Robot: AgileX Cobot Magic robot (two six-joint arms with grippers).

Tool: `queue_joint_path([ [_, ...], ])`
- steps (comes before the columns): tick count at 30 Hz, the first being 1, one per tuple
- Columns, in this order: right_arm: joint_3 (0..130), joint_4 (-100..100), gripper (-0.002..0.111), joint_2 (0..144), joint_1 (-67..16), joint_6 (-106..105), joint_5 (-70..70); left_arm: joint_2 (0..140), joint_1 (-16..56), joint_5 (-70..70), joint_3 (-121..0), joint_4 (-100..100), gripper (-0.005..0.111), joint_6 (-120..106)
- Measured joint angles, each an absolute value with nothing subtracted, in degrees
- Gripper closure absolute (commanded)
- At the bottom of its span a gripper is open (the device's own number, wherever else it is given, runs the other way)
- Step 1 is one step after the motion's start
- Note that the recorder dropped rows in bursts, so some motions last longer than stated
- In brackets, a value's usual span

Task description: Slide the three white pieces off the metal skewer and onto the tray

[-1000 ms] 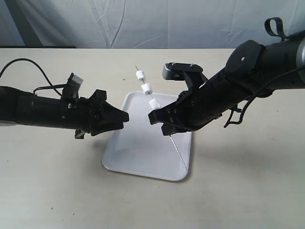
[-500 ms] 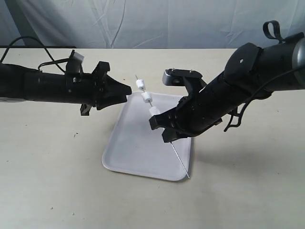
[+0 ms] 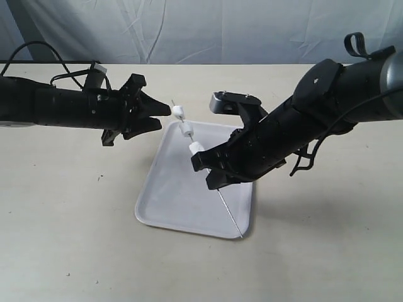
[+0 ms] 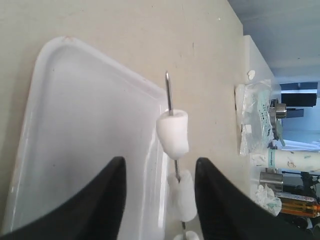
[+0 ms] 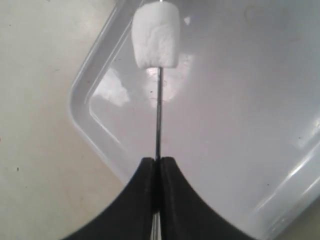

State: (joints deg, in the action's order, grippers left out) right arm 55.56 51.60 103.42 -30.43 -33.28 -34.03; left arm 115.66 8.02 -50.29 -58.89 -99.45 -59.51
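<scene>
Skewer [image 3: 229, 214] stayed pinched by right gripper [image 3: 204, 172]; left gripper [image 3: 165, 116] had advanced, partly open, empty, apparently flanking top piece [image 3: 178, 112].

Beige table [image 3: 63, 251] fills lower frame; wrinkled pale-blue cloth [image 3: 189, 31] hangs across top; soft, even light.

No legible text, no readable labels, no numbers

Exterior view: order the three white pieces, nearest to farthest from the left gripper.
1. Tip piece, beside the left gripper.
2. Middle piece, farther down the skewer.
3. Last piece, nearest the right gripper.
</scene>
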Motion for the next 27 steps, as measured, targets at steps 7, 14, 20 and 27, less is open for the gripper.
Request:
queue_joint_path([
  [7, 55.56, 52.90, 0.109, 103.42, -30.53, -35.25, -35.03, 115.66, 8.02, -49.63, -59.15, -99.45, 0.065, -59.11],
  [14, 55.56, 54.08, 0.109, 103.42, -30.53, -37.42, -36.56, 115.66, 8.02, -49.49, -59.15, -99.45, 0.065, -59.11],
  [20, 55.56, 56.46, 0.109, 103.42, -30.53, -39.66, -37.04, 115.66, 8.29, -49.82, -59.15, -99.45, 0.073, -58.96],
  [27, 55.56, 56.91, 0.109, 103.42, -30.53, -40.04, -37.25, 115.66, 8.81, -49.83, -59.15, -99.45, 0.076, -58.96],
])
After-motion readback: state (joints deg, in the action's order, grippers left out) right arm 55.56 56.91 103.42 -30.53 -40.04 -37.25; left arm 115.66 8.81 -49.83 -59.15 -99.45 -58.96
